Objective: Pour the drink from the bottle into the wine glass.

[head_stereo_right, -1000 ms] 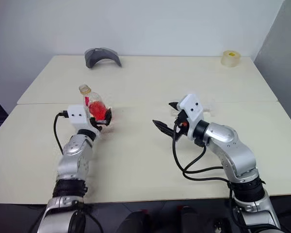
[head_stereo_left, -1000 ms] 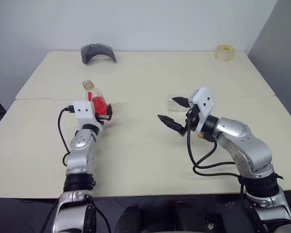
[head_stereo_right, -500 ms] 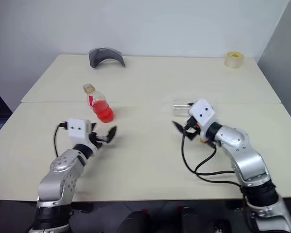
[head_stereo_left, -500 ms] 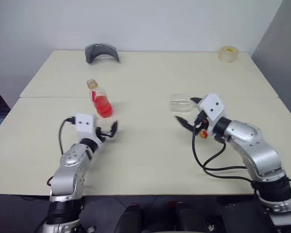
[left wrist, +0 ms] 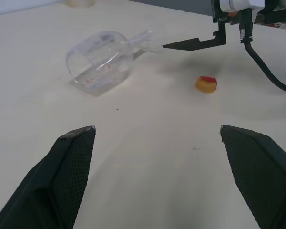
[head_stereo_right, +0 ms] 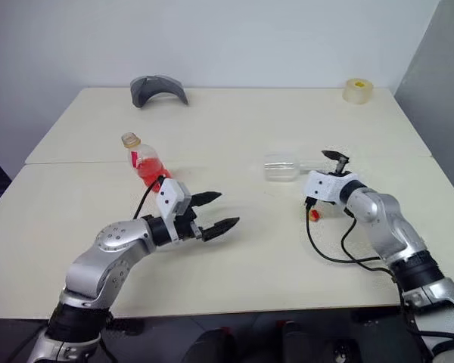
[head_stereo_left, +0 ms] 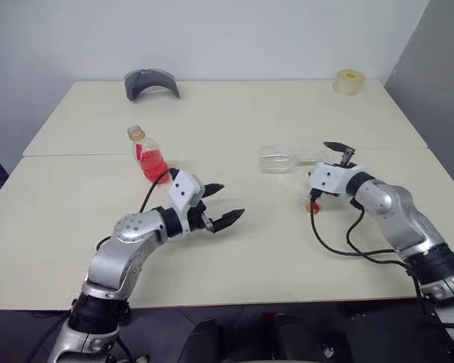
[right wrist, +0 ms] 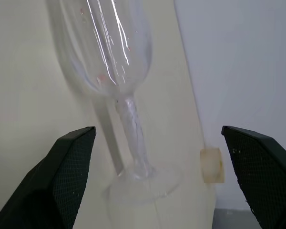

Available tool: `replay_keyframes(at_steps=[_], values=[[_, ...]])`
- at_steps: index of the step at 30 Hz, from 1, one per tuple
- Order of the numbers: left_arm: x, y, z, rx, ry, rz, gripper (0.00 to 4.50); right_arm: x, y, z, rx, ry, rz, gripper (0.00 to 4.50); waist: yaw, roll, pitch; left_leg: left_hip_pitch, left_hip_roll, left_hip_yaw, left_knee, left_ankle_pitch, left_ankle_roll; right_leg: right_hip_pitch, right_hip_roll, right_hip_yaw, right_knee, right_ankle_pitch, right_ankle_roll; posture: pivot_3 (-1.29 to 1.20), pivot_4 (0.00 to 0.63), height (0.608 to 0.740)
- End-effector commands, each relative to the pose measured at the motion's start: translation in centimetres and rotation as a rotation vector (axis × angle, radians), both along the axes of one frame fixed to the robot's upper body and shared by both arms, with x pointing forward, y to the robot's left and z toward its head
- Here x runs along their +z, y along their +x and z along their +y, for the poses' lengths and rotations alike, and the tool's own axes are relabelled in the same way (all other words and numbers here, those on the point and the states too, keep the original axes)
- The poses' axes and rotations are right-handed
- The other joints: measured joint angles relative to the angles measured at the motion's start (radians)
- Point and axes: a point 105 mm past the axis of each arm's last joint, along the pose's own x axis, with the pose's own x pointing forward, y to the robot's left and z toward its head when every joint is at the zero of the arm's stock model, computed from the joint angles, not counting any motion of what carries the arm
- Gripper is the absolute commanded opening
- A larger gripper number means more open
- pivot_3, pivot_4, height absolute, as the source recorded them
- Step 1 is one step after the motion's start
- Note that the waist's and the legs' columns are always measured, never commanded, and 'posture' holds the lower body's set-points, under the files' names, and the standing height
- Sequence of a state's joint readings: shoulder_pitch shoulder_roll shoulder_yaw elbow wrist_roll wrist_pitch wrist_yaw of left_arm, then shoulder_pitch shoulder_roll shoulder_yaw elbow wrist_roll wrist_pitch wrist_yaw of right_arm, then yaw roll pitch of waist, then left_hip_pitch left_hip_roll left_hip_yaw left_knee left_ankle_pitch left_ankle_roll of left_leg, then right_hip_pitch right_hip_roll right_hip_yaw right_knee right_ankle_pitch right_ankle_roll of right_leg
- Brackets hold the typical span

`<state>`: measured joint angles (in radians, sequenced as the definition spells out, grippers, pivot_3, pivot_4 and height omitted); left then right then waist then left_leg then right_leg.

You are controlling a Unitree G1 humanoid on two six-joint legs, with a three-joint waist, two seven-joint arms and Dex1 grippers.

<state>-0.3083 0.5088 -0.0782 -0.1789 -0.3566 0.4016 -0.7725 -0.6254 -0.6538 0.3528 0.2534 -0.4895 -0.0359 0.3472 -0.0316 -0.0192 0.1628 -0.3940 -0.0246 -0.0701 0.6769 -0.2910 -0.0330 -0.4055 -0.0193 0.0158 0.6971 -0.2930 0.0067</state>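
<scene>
The bench [head_stereo_left: 234, 113] carries one bottle [head_stereo_left: 146, 155] of red drink [head_stereo_left: 154, 165] at about 10 o'clock, one glass [head_stereo_left: 281, 159] lying on its side near 2 o'clock, and one small yellow-and-red cap [left wrist: 206, 84] beside it. At the far edge sit one grey curved piece [head_stereo_left: 151, 82] near 11 o'clock and one tape roll [head_stereo_left: 348, 82] near 1 o'clock. Two grippers reach over it, the left [head_stereo_left: 224, 206] and the right [head_stereo_right: 334, 156], two black fingers each.

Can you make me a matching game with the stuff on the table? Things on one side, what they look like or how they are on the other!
Things:
1. bottle
2. wine glass
3. tape roll
4. small cap

States:
A. lying on its side
B. at the table's far right corner
C. standing upright with red drink inside
D. yellow and red, loose on the table near the right gripper

Pairs: 1-C, 2-A, 3-B, 4-D
</scene>
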Motion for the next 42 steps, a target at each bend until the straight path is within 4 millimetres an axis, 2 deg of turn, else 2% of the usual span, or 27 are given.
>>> replay_keyframes(at_steps=[1, 5, 8, 17, 27, 30, 32, 40, 42], values=[[0.5, 0.2, -0.2, -0.015, 0.012, -0.059, 4.48, 0.5, 1.3, 0.9, 0.013, -0.026, -0.045, 4.50, 0.000, 0.000, 0.000, 0.000, 0.000, 0.000, 0.000, 0.000, 0.000, 0.000, 0.000, 0.000, 0.000, 0.000, 0.000, 0.00, 0.150, 0.740], [0.5, 0.0, -0.7, -0.028, 0.001, -0.061, 4.48, 0.0, 2.7, 1.4, 0.008, -0.072, -0.056, 4.50, 0.000, 0.000, 0.000, -0.001, -0.001, 0.000, 0.000, 0.000, 0.000, 0.000, -0.001, 0.000, 0.000, 0.000, 0.000, 0.00, 0.150, 0.740], [0.6, 0.0, -1.2, -0.032, -0.011, -0.067, 4.48, -1.3, 4.0, 0.3, -0.043, -0.172, -0.031, 4.50, 0.001, 0.000, 0.000, -0.001, -0.001, 0.000, 0.001, 0.000, 0.000, 0.000, -0.001, 0.000, 0.000, 0.000, 0.000, 0.00, 0.150, 0.740], [0.9, 0.4, -1.1, -0.022, -0.014, -0.076, 4.48, -1.5, 5.8, -1.3, -0.120, -0.249, -0.048, 4.50, -0.001, 0.000, 0.000, 0.000, -0.001, 0.001, 0.000, 0.000, 0.000, 0.000, -0.001, 0.001, 0.001, 0.000, 0.000, 0.00, 0.150, 0.740], [1.2, 0.6, -1.2, -0.016, -0.016, -0.083, 4.48, -1.5, 6.8, -0.4, -0.134, -0.287, -0.032, 4.50, -0.004, 0.000, 0.000, 0.000, 0.000, 0.001, 0.000, 0.000, 0.000, 0.000, -0.001, 0.001, 0.001, 0.000, 0.000, 0.00, 0.150, 0.740], [1.1, 0.6, -1.2, -0.007, -0.017, -0.080, 4.50, -1.3, 7.0, -0.2, -0.121, -0.348, -0.048, 3.90, -0.004, 0.000, 0.000, 0.000, 0.000, 0.001, 0.000, 0.000, 0.000, 0.000, -0.001, 0.001, 0.001, 0.000, 0.000, 0.00, 0.150, 0.740], [1.1, 0.5, -1.2, -0.004, -0.018, -0.080, 4.50, -0.9, 7.1, 0.0, -0.117, -0.357, -0.062, 3.27, -0.005, 0.000, 0.000, 0.000, 0.000, 0.001, 0.000, 0.000, 0.000, 0.000, -0.001, 0.001, 0.001, 0.000, 0.000, 0.00, 0.150, 0.740], [1.2, 0.3, -1.4, -0.002, -0.028, -0.082, 4.50, -0.6, 7.2, 0.1, -0.102, -0.378, -0.080, 0.28, -0.005, 0.000, 0.000, 0.000, 0.000, 0.001, 0.000, 0.000, 0.000, -0.001, -0.001, 0.001, 0.001, 0.000, 0.000, 0.00, 0.150, 0.740], [1.0, 0.1, -1.4, -0.001, -0.032, -0.070, 4.50, 0.0, 7.3, 0.4, -0.093, -0.371, -0.108, 0.15, -0.006, 0.000, 0.000, 0.000, 0.000, 0.001, 0.000, 0.000, 0.000, -0.001, -0.001, 0.001, 0.001, 0.000, 0.000, 0.00, 0.150, 0.740]])
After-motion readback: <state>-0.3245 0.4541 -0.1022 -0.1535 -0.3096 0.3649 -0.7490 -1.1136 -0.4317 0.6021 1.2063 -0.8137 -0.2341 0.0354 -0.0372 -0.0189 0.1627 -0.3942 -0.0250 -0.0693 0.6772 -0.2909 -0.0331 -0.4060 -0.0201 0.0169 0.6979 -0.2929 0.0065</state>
